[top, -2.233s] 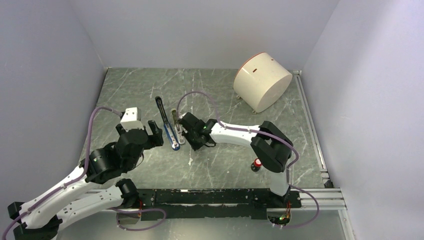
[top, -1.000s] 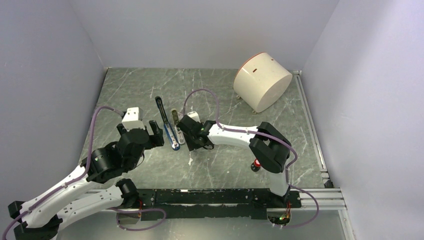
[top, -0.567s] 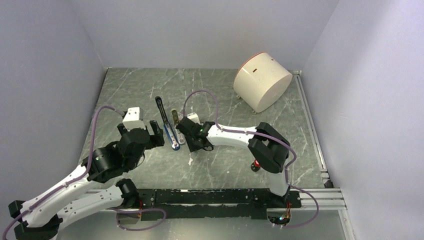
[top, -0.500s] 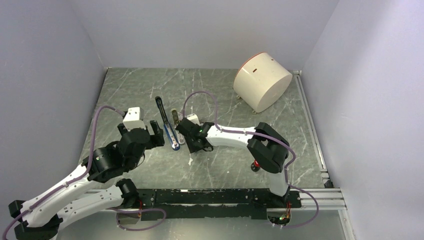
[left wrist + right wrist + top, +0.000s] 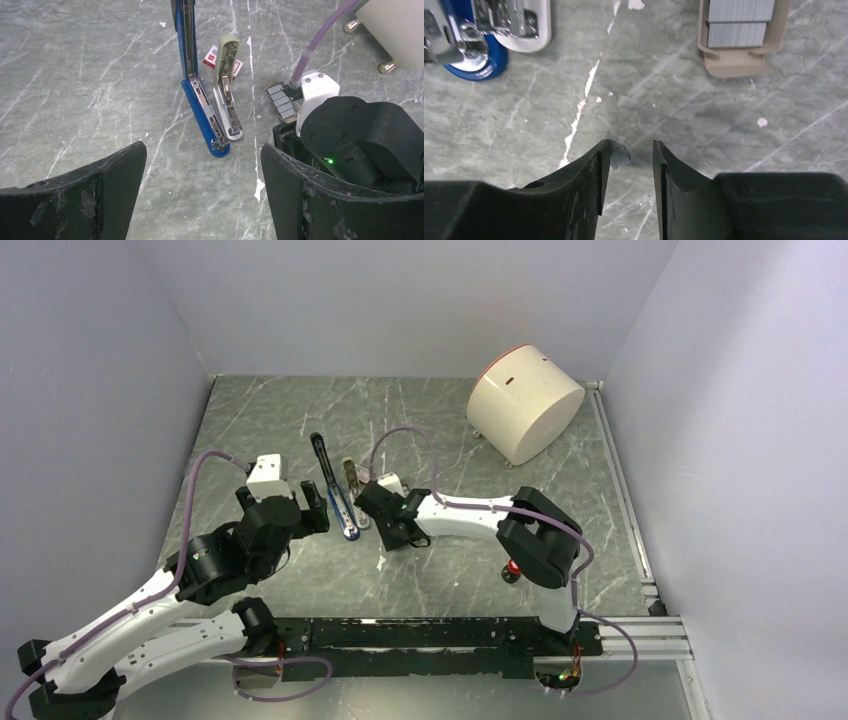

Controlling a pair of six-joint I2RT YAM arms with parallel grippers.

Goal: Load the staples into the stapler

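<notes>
Staple clump [image 5: 620,158] is sitting between the right tool's [image 5: 630,146] narrowly parted jaws, the left tool [image 5: 201,148] hanging wide open.

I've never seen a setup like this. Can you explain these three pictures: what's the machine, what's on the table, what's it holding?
Two robot arms stand on a grey table. One picture looks down from above; the other two come from cameras on the wrists, so the dark shapes at the bottom are fingers. On the table lie an opened blue stapler, a smaller beige one beside it, a tray of grey staples and a white drum. The left gripper is open and empty; the right gripper straddles a small grey bit, not gripped.
</notes>
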